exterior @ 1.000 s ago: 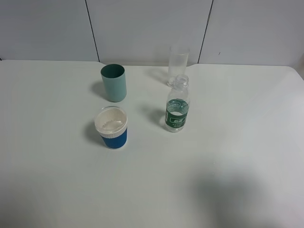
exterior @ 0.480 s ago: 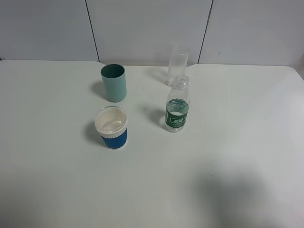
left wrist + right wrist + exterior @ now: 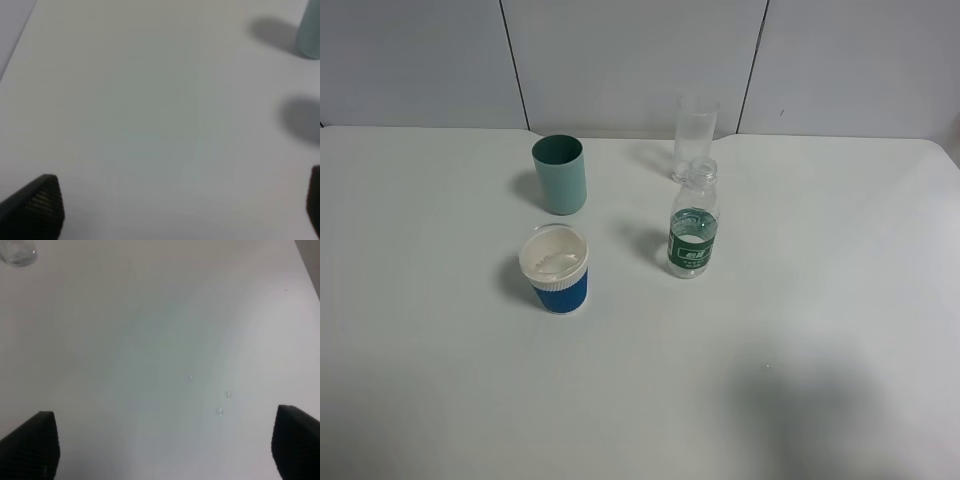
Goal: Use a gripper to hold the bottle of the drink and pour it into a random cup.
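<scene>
The bottle of the drink (image 3: 693, 225) stands upright and uncapped at the middle of the white table, with a green label and clear liquid inside. The blue cup (image 3: 556, 270), with a white rim band and white inside, stands to its left and nearer the front. Neither gripper shows in the exterior high view. My left gripper (image 3: 175, 210) is open and empty over bare table, with black fingertips (image 3: 35, 207) far apart. My right gripper (image 3: 162, 445) is open and empty over bare table, with fingertips (image 3: 30, 445) far apart. Neither wrist view shows the bottle or the blue cup.
A teal-green cup (image 3: 560, 175) stands behind the blue cup; its edge shows in the left wrist view (image 3: 310, 30). A tall clear glass (image 3: 695, 135) stands behind the bottle; its base shows in the right wrist view (image 3: 17, 252). Small droplets (image 3: 222, 405) lie on the table.
</scene>
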Tool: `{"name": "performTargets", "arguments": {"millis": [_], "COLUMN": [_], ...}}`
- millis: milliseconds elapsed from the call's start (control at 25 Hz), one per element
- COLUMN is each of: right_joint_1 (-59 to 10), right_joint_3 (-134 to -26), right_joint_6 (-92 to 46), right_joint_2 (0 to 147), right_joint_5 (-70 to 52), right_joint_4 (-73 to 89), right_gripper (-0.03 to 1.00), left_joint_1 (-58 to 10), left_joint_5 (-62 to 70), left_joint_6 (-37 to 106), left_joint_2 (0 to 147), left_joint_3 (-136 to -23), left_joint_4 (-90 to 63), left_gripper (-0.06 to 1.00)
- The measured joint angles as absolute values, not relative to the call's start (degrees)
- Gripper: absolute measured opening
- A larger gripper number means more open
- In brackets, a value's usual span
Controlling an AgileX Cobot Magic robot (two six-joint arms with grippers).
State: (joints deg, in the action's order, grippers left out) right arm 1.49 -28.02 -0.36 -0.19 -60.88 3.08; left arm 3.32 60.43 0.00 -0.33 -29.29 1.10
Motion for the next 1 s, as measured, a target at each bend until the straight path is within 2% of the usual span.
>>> {"name": "performTargets", "arguments": {"millis": [1000], "right_joint_1": [1.5], "right_joint_3": [-28.0], "right_joint_6": [-0.4], "right_joint_2": [-0.2], "right_joint_5": [-60.9], "right_joint_4": [3.1], "right_gripper": [0.83], "left_joint_1": [3.3], "left_joint_5": [60.4], "left_joint_6": [0.0], "left_joint_2": [-0.3], "left_joint_3": [-29.3], "left_joint_4": [1.1], "left_gripper": [0.98]}}
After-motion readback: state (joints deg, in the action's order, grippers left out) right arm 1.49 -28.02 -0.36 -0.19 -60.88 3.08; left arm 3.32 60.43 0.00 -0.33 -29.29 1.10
